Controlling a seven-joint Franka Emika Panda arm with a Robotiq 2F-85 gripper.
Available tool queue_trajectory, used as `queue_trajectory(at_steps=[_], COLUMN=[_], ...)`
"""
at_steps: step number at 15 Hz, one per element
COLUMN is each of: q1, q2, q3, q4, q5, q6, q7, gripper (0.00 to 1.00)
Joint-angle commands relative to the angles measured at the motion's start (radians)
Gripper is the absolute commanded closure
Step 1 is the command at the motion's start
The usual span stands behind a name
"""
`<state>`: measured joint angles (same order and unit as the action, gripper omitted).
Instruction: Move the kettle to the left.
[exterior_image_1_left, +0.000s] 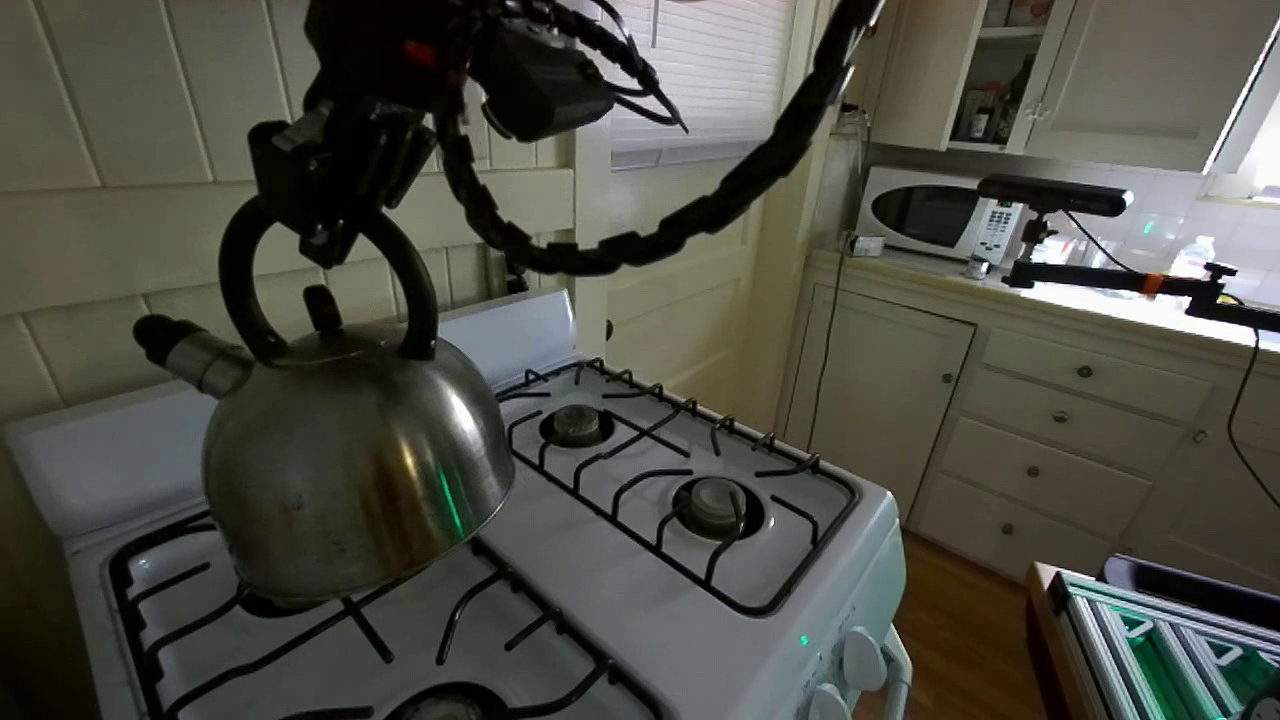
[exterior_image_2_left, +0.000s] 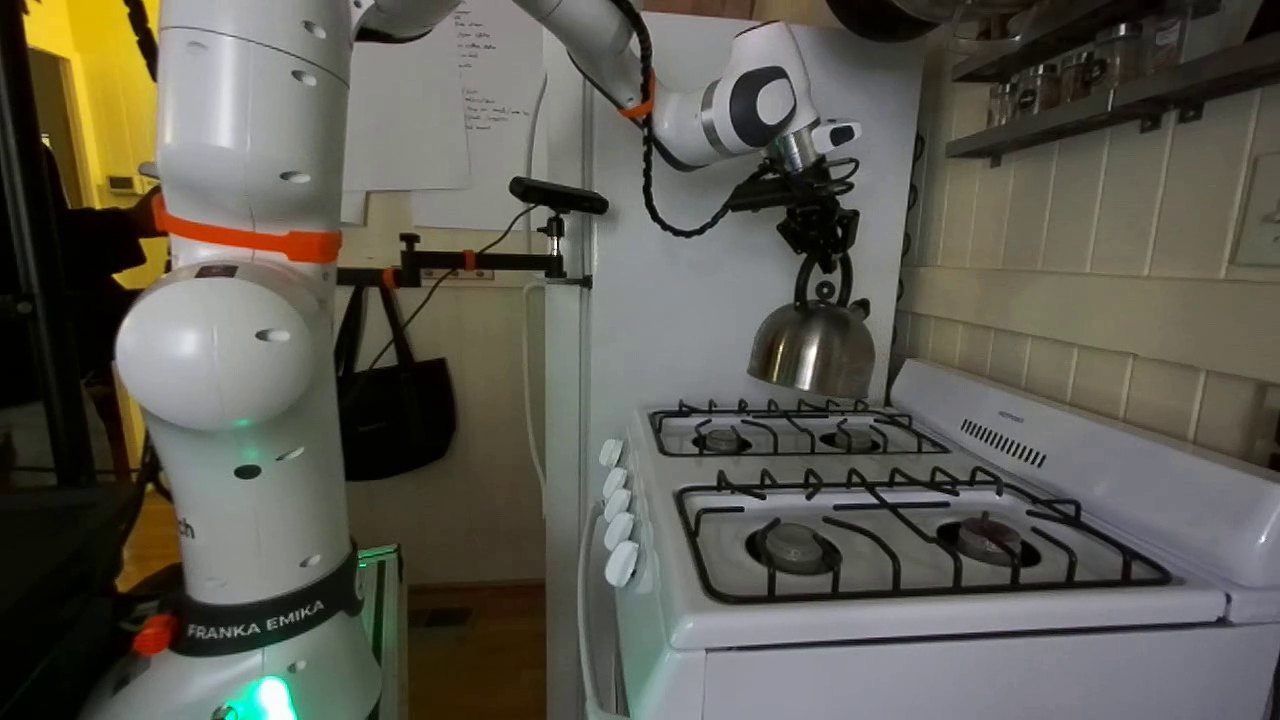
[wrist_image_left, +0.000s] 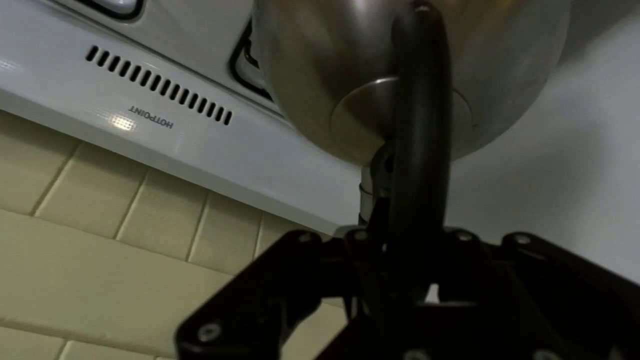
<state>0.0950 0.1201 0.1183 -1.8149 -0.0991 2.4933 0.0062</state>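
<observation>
The gripper (exterior_image_1_left: 330, 225) points downward, its fingers (wrist_image_left: 367, 270) pinching the top of the dark loop handle (exterior_image_1_left: 422, 290) from both sides. Directly below it hangs the kettle (exterior_image_1_left: 350, 470), tilted, its underside apart from the grate (exterior_image_2_left: 800, 455) beneath. The spout (exterior_image_1_left: 212, 362) juts toward the wall side of the grip. Just beside the gripper sits a black housing (exterior_image_1_left: 540, 85), and a segmented cable (exterior_image_1_left: 600, 258) sags in a loop to about fingertip level. Above, the white wrist (exterior_image_2_left: 765, 100) bends down to the gripper; the arm (exterior_image_2_left: 240, 120) climbs from a base (exterior_image_2_left: 240, 650) well apart, in front of the stove (exterior_image_2_left: 900, 670), passes out of the top of an exterior view and comes back down over the burners' side.

A tall white panel (exterior_image_2_left: 680, 250) stands beside the kettle; how wide the gap is I cannot judge. The backguard (wrist_image_left: 190, 145) ends lower than the gripper, with the paneled wall (exterior_image_1_left: 100, 240) behind it. A shelf (exterior_image_2_left: 1110, 110) of jars (exterior_image_2_left: 1115, 60) shows higher than the gripper on the wall side. Open room lies on the gripper's side away from the panel, above the neighbouring grate (exterior_image_2_left: 930, 592), and toward the stove's front with its white knobs (exterior_image_2_left: 620, 562). In an exterior view a bracketed camera (exterior_image_2_left: 557, 195) shows between the gripper and the base.
</observation>
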Motion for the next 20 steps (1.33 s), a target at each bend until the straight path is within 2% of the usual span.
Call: queue_trajectory(at_steps=[1, 14, 20], q1=[0.015, 0.059, 0.089], q2=[0.019, 0.137, 0.192], q3=[0.011, -0.006, -0.041], q4=[0.006, 0.053, 0.098], q5=[0.043, -0.018, -0.068], q6=[0.065, 0.263, 0.295], q7=[-0.025, 0.042, 0.071], gripper=[0.98, 0.98, 0.98])
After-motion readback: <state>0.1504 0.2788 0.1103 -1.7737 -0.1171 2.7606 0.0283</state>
